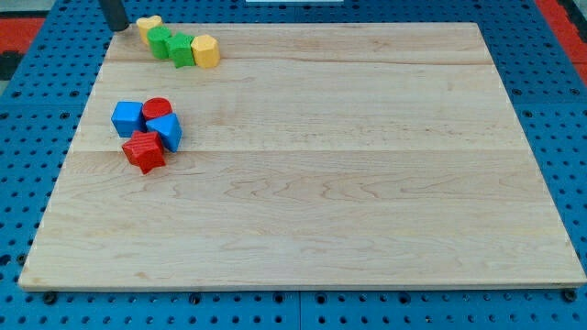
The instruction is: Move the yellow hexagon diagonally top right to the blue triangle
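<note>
A pale wooden board lies on a blue pegboard surface, with red patches showing at the far corners. My tip is a bare rod holding nothing, at the far left corner just left of a yellow heart-like block. Beside it run two green blocks, then the yellow hexagon. Nearer, at the left, cluster a blue cube, a red cylinder, the blue triangle and a red star-like block.
</note>
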You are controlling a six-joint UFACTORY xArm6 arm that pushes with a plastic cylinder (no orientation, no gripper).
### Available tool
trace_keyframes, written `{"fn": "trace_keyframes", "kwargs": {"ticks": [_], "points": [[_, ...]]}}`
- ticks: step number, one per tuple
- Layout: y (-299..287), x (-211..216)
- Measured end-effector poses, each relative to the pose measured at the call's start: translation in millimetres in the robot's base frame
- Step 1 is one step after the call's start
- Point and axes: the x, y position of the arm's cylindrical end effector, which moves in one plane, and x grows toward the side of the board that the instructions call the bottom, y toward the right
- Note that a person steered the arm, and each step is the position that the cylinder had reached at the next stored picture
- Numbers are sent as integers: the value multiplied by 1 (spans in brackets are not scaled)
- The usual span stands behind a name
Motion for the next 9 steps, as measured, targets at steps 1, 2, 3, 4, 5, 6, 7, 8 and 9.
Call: {"fn": "trace_keyframes", "kwargs": {"ticks": [1, 2, 3, 4, 5, 6, 7, 8, 9], "points": [[48, 13], [138, 69], [196, 92], [198, 90], [202, 90], [202, 90], [203, 90], [205, 90], [207, 90]]}}
